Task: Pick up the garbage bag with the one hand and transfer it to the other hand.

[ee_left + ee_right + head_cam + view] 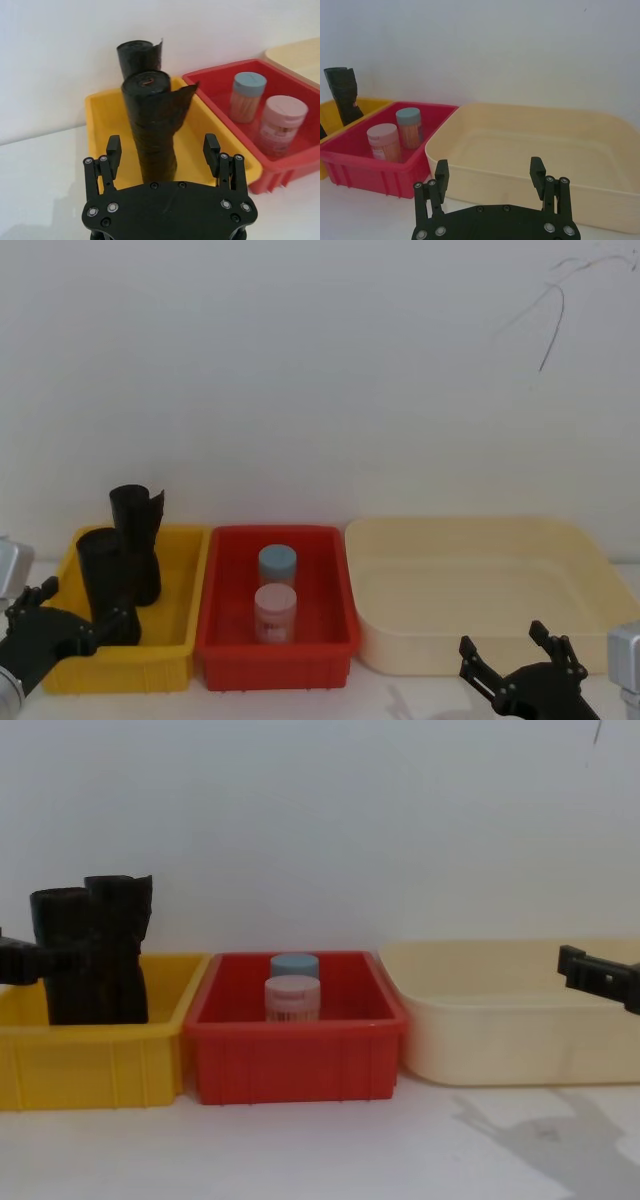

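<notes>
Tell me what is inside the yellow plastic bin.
The yellow plastic bin holds two upright black plastic rolls: the thick garbage bag in front, a slimmer ragged-topped roll behind. The front one covers the rear one's lower part.

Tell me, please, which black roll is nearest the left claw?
The thicker front roll, right before the left claw; the slimmer, ragged-topped roll stands behind it.

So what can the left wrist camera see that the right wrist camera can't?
Left wrist view: the open left gripper close up to the upright garbage bag. Right wrist view: the open right gripper facing into the cream bin. Both: the yellow bin, and the red bin holding a blue-lidded jar and a pink-lidded jar.
</notes>
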